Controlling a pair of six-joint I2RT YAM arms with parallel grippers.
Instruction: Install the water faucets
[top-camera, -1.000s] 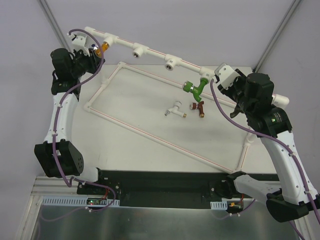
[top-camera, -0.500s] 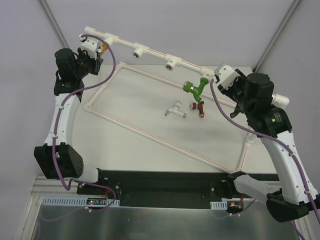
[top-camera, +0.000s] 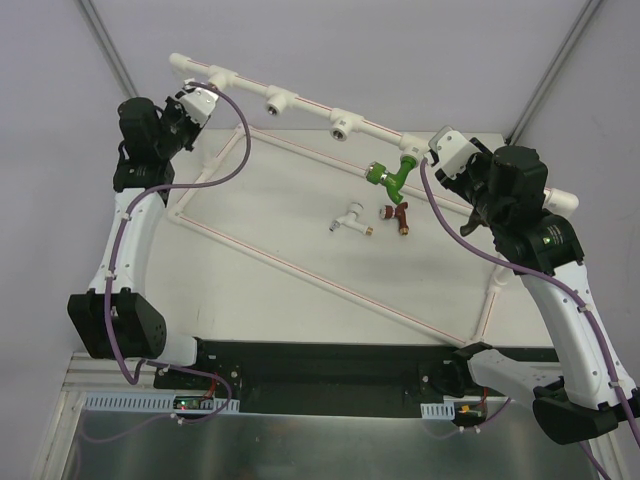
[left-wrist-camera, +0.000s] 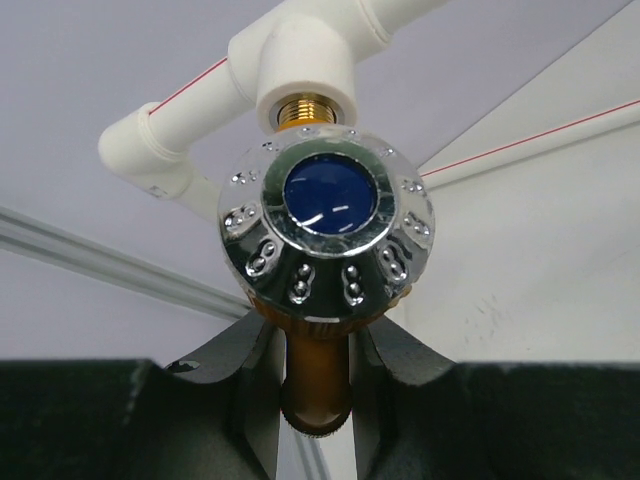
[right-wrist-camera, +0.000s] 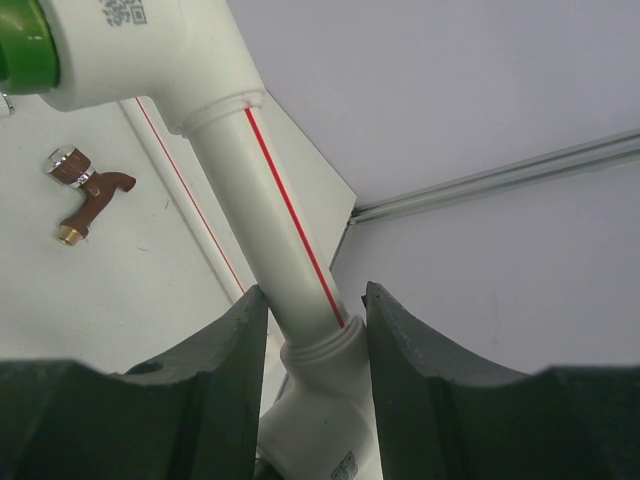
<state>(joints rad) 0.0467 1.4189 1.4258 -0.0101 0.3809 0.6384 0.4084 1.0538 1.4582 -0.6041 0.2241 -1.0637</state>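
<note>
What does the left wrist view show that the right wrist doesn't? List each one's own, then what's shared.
Left wrist only: the orange-gold faucet, chrome knob facing the camera, thread at a tee socket, clamped by the left gripper. Right wrist only: the right gripper closed on a red-striped pipe; the dark red faucet lying on the table; a green faucet's edge. Shared: white pipe frame.
</note>
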